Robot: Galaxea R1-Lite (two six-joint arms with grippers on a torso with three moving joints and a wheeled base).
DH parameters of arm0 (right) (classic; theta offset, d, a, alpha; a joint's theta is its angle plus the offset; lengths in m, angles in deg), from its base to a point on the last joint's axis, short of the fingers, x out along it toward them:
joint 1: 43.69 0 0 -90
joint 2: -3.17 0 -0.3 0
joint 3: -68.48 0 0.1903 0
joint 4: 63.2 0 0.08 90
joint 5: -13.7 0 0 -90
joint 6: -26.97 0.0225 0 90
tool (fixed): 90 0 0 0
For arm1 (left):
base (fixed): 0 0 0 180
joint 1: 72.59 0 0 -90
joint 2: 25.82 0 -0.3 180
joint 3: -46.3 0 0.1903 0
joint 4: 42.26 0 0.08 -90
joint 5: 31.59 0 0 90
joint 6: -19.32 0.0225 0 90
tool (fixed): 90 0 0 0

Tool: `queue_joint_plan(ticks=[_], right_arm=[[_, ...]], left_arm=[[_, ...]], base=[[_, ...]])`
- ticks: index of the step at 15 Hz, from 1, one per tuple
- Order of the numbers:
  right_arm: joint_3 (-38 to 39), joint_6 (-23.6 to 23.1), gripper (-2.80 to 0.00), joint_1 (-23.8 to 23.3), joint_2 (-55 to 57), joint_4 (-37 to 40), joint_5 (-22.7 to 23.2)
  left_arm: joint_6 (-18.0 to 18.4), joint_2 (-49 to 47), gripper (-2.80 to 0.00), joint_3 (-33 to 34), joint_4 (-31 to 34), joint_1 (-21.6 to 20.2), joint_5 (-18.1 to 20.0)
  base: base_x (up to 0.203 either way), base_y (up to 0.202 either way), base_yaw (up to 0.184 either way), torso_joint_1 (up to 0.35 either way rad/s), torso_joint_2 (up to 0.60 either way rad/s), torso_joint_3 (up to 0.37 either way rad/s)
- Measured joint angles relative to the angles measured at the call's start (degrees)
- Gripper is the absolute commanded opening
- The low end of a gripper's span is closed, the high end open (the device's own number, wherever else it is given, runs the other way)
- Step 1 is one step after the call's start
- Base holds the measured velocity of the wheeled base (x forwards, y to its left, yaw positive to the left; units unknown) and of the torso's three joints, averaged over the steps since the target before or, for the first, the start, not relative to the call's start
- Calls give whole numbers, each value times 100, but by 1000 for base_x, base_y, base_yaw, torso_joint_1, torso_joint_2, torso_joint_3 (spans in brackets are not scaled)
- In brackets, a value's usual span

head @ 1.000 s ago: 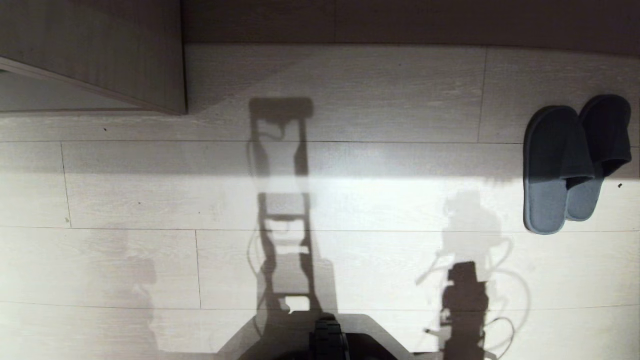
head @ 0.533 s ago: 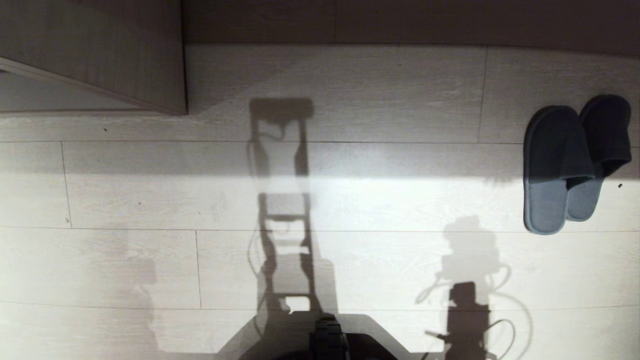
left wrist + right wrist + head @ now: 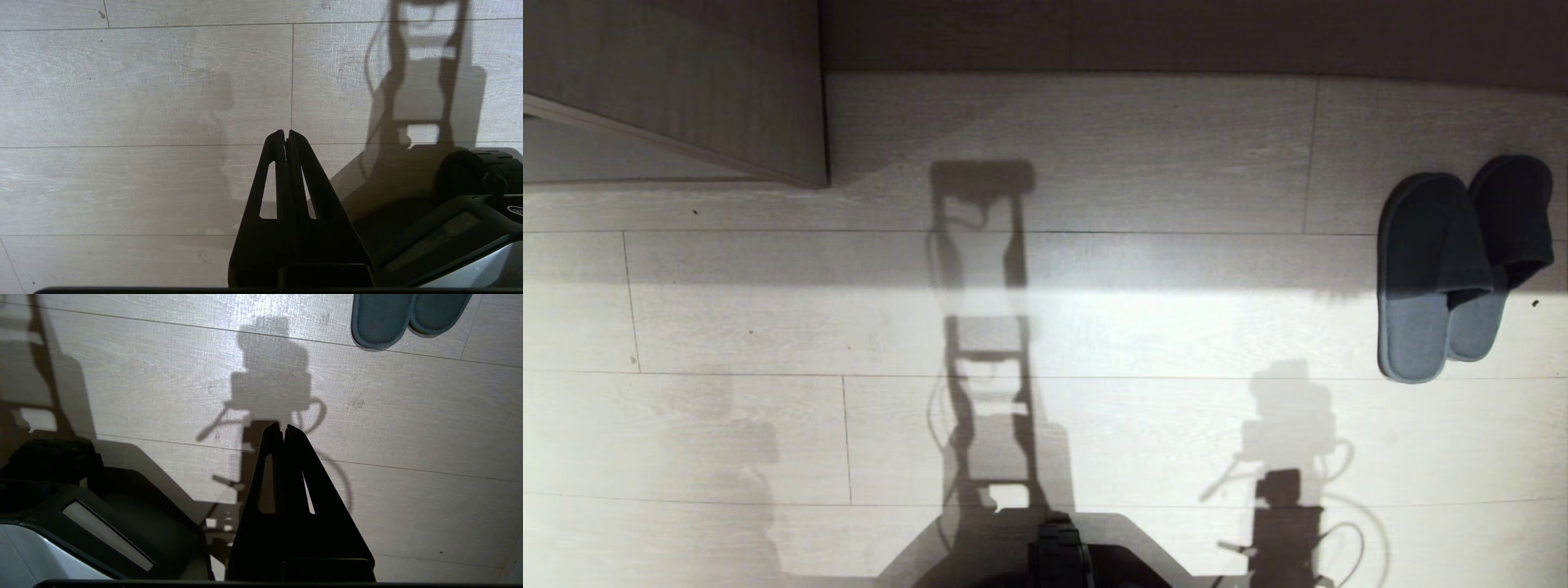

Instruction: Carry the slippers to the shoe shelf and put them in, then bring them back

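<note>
The slippers (image 3: 404,314) lie on the floor (image 3: 408,416) ahead of the closed jaws of the right gripper (image 3: 284,430) and off to their right, close together, one slipper overlapping the other. The robot's base (image 3: 94,531) sits to the left of those jaws. The left gripper (image 3: 285,136), jaws together, hangs over bare floor with the base on its right.

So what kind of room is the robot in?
Probably a room in a home, maybe near the entrance. There is a pale wood-plank floor, a pair of soft slippers lying on it, and the corner of a wood-grain cabinet.
</note>
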Motion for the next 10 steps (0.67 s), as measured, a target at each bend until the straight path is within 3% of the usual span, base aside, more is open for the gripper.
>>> queue_joint_plan(ticks=[5,10], right_arm=[[0,2,-280,0,-11,2,-4],[0,-49,-280,0,-11,2,-2]], left_arm=[[-7,0,-280,0,0,0,2],[-63,0,-280,0,0,0,5]], base=[[0,0,0,0,0,6],[0,0,0,2,1,180]])
